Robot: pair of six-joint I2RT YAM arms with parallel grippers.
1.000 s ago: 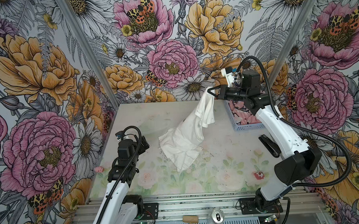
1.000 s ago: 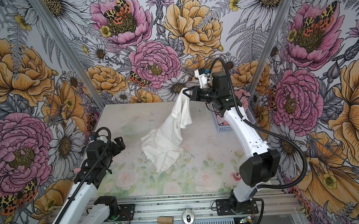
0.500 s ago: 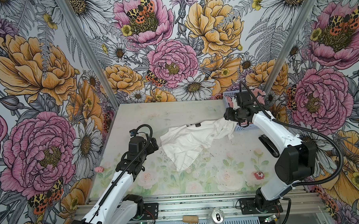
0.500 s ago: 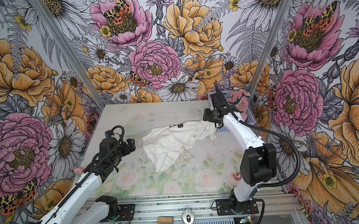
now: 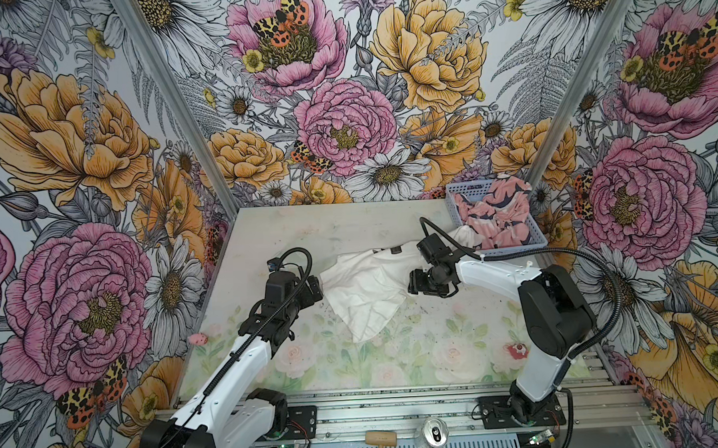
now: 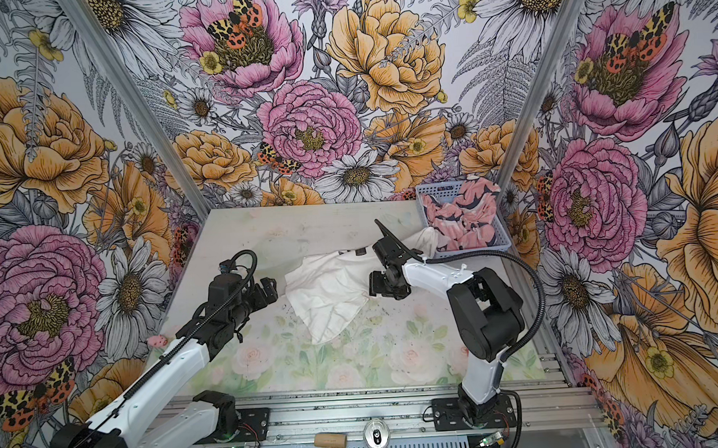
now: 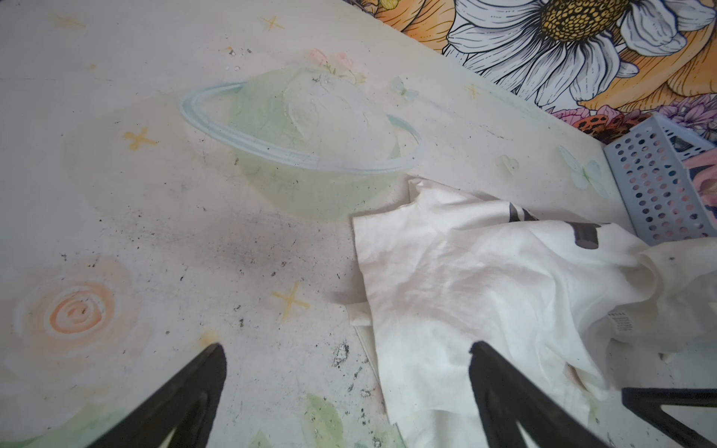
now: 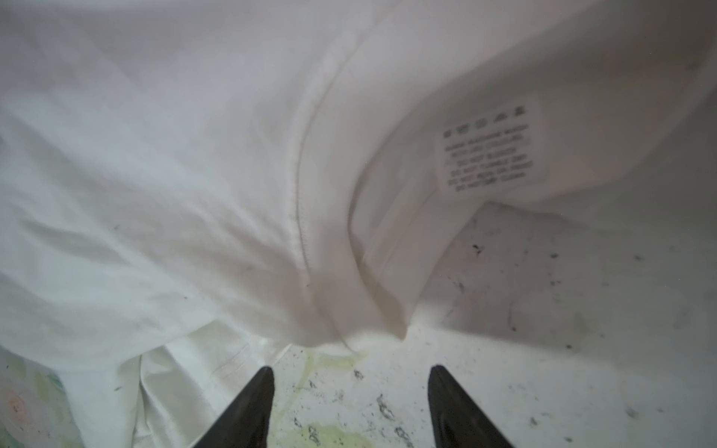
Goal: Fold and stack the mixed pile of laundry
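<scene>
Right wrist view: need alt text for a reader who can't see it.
A crumpled white T-shirt fills most of the frame, lying on a scuffed table, with a stitched seam and a printed care label showing. The right gripper is open just short of the cloth, nothing between its black fingertips.

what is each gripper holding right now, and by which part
Nothing. The right gripper is open just short of the white T-shirt; the left gripper is open beside it.

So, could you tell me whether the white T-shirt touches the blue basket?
Touching. In both top views, one end of the white T-shirt drapes onto the near corner of the basket; the left wrist view shows cloth overlapping its wall.
</scene>
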